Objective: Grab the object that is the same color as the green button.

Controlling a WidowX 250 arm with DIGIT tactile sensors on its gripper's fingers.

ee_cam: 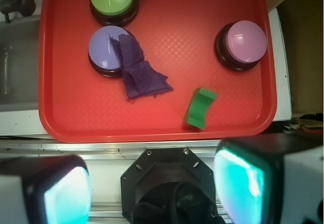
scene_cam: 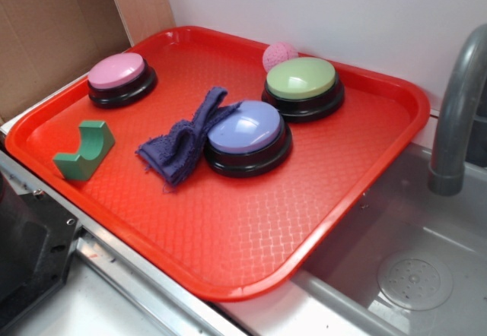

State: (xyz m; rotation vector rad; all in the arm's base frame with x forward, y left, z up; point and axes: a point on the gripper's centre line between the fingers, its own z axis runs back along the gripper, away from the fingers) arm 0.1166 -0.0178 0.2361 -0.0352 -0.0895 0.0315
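Observation:
A small teal-green block with a U-shaped notch in its top lies near the left front of the red tray; in the wrist view the block is at the tray's lower right. The light-green dome button on a black base stands at the tray's back right, and at the top in the wrist view. My gripper shows only in the wrist view, high above and in front of the tray. Its jaws are wide apart with nothing between them.
A pink button stands at the back left and a lavender-blue button in the middle, with a purple cloth draped against it. A pink ball sits behind the green button. A sink and grey faucet lie right.

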